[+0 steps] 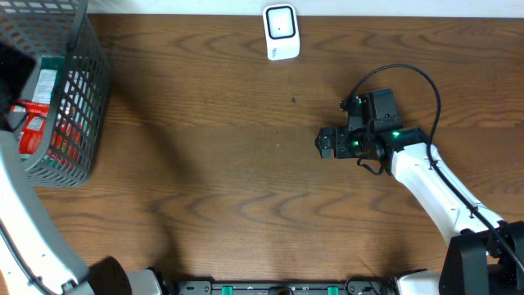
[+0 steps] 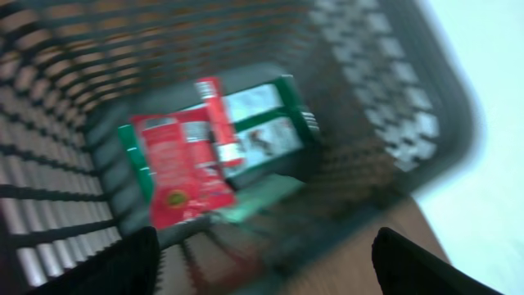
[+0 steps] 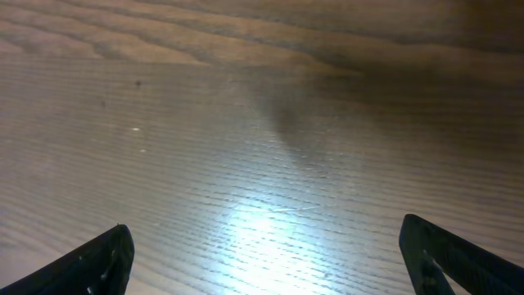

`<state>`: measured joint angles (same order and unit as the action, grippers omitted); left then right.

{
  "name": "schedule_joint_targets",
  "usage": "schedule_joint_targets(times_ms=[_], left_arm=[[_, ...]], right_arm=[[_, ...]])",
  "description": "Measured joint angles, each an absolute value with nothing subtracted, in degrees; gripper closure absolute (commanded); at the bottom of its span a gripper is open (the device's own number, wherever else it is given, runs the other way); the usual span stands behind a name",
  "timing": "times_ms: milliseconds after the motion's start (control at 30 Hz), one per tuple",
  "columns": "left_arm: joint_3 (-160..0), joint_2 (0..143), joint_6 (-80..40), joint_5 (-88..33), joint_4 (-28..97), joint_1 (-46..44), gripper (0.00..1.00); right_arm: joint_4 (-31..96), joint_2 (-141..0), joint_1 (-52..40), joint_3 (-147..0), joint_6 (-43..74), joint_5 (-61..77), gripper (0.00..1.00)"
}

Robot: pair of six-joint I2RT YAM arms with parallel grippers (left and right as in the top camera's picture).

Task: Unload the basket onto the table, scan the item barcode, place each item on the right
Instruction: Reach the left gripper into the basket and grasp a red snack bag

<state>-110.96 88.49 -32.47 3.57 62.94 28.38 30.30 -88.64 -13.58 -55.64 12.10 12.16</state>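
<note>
A grey mesh basket stands at the table's left edge with items in it. In the blurred left wrist view a red packet lies on green-and-white boxes at the basket's bottom. My left gripper hangs above them, open, with nothing between its fingers. The white barcode scanner stands at the table's far edge, centre. My right gripper is over bare wood right of centre. It shows open and empty in the right wrist view.
My left arm runs up the left edge toward the basket. The red item shows through the basket's mesh. A black cable loops over the right arm. Brown wooden table lies between basket and right gripper.
</note>
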Motion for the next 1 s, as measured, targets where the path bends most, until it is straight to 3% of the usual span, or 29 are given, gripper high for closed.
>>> schedule_joint_targets(times_ms=[400, 1000], left_arm=[[-110.1, 104.5, -33.0, -3.5, 63.4, 40.0, 0.16], [-109.9, 119.9, -28.7, -6.1, 62.5, 41.1, 0.15]], right_arm=[[30.3, -88.6, -13.6, -55.6, 12.1, 11.1, 0.01], [29.7, -88.6, -13.6, -55.6, 12.1, 10.8, 0.01]])
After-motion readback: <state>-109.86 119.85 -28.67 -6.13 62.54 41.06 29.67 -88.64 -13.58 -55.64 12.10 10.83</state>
